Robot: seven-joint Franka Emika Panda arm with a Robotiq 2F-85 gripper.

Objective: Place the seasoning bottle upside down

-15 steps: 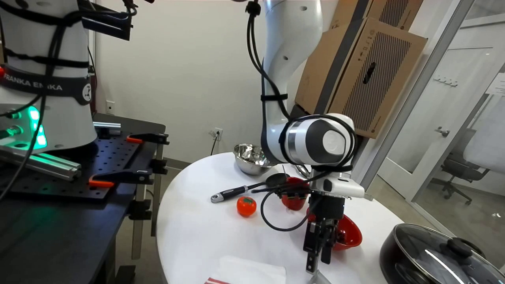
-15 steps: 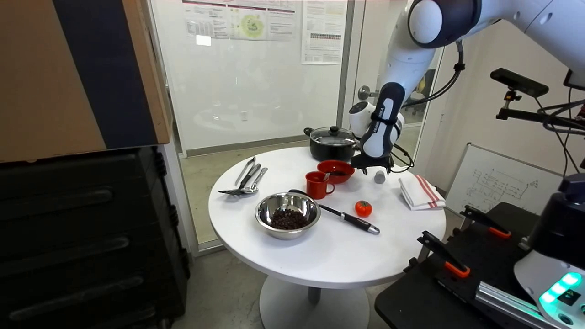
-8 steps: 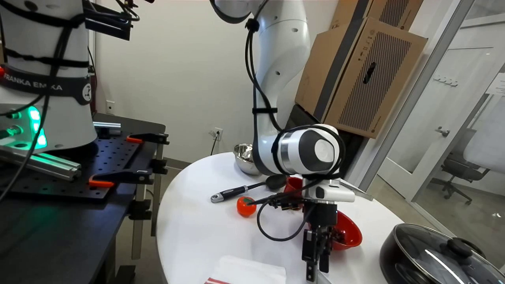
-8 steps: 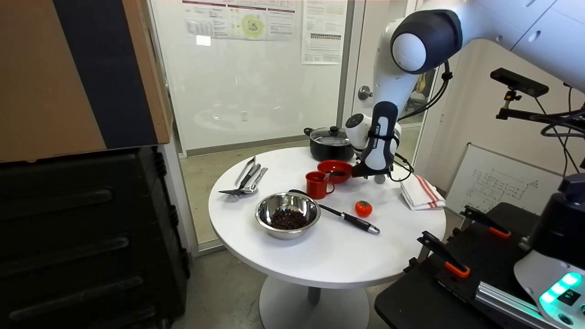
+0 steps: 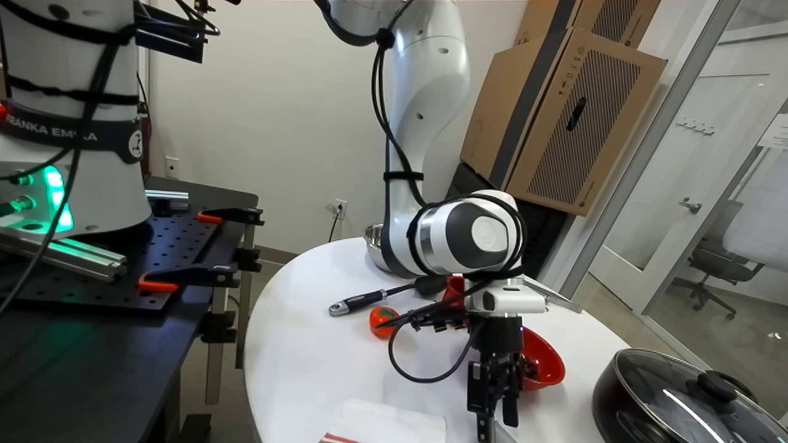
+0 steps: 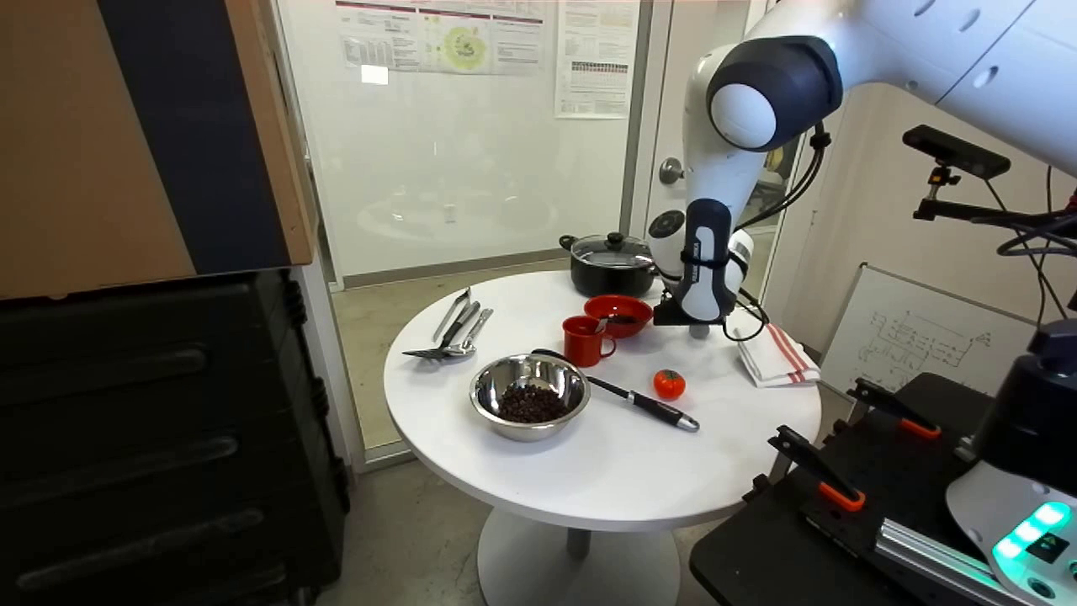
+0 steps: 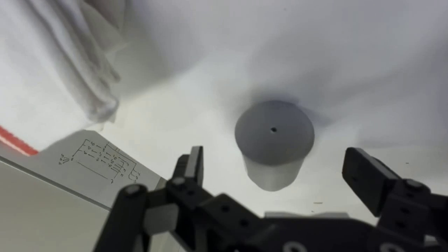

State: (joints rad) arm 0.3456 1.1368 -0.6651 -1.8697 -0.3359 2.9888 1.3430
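Pointing down at the counter (image 6: 623, 471), the fingers (image 7: 371, 178) are spread well apart. Wrist view shows the pale grey seasoning bottle (image 7: 274, 147) in the gap betw. them, touching neither. It rests on the counter; its darker round end (w/ one tiny dark spot approx. mid) shows there, but can't tell if it's standing or on its side. In an exterior view it's partly hidden by the arm (image 6: 730, 181), betw. the red bowl (image 6: 610, 304) and the folded red-striped dish towel (image 6: 766, 358). Towel also shows at upper left of the wrist view. Red mug (image 6: 582, 343) is just beside that bowl; black-handled spoon (image 6: 665, 412) passes close to the mug, tomato (image 6: 669, 385) nr. the spoon's handle. Steel mixing bowl (image 6: 532, 429) holds dark brown bits (image 6: 532, 404). Black cooking pot (image 6: 612, 278) w/ glass lid (image 6: 602, 252) sits behind the red bowl.
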